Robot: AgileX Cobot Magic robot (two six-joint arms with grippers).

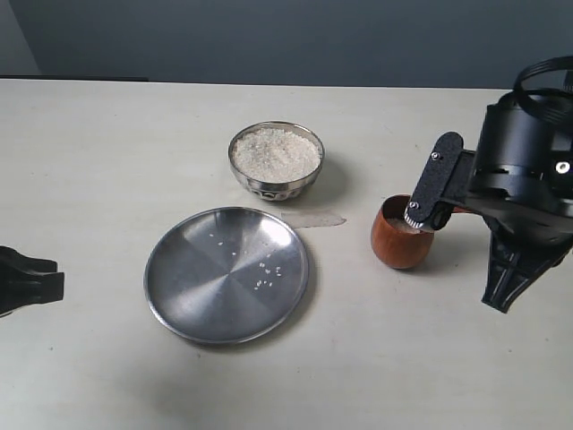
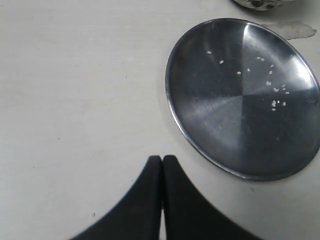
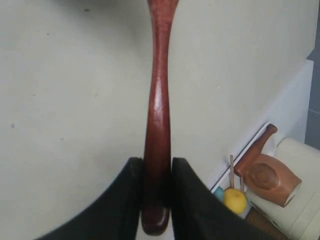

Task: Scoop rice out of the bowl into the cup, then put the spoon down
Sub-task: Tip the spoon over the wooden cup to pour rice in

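The right hand was clamped on the handle end of the slim, polished wooden spoon. The spoon's long axis ran straight out from that hand, at the rim of the barrel-shaped wooden cup near the tabletop's right edge. The left hand, pressed together and empty, hung by the left edge.

No legible text, labels or numbers on anything
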